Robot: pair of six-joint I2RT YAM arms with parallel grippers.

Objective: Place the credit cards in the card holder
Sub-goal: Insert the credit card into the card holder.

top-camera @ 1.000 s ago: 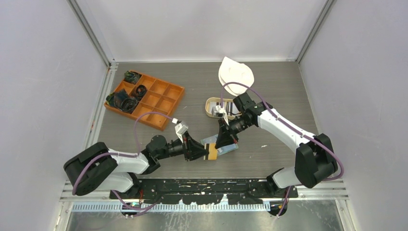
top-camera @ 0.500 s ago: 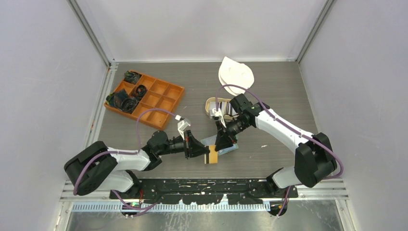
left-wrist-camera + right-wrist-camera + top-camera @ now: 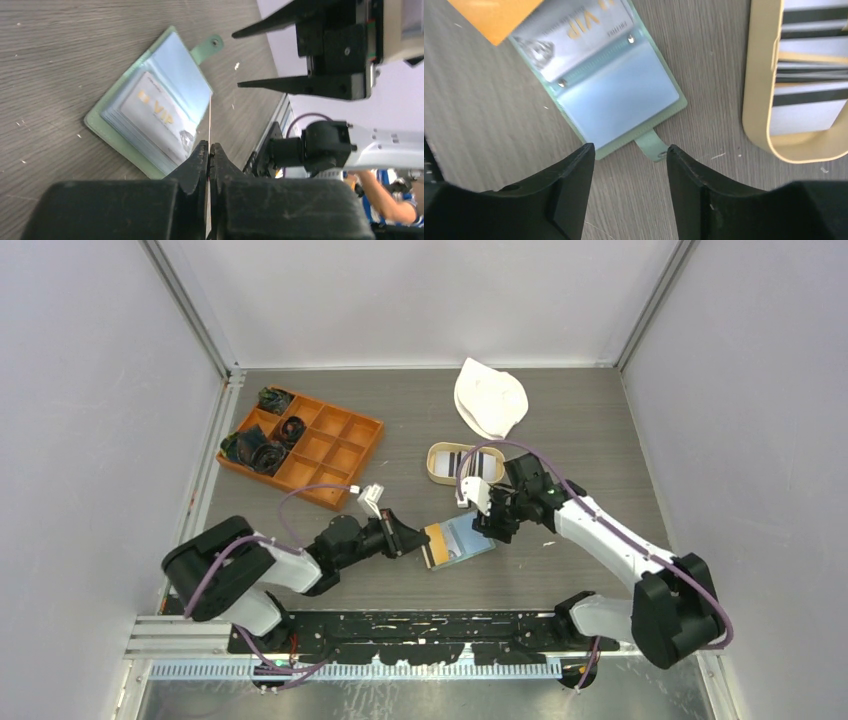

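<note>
The sage-green card holder lies open on the table, pale blue pockets up, with a silver VIP card in one pocket. My left gripper is shut on a tan-gold credit card at the holder's left edge. That card shows edge-on between the fingers in the left wrist view and as an orange corner in the right wrist view. My right gripper stands open just off the holder's snap tab, holding nothing. More credit cards lie in the tan tray.
An orange compartment box with dark cord bundles sits at the left back. A white cloth item lies behind the tan tray. The right gripper hangs close above the holder in the left wrist view.
My left gripper closed on the tan-gold card. My right gripper opened and pulled back to the right, off the card holder, which now lies uncovered.
</note>
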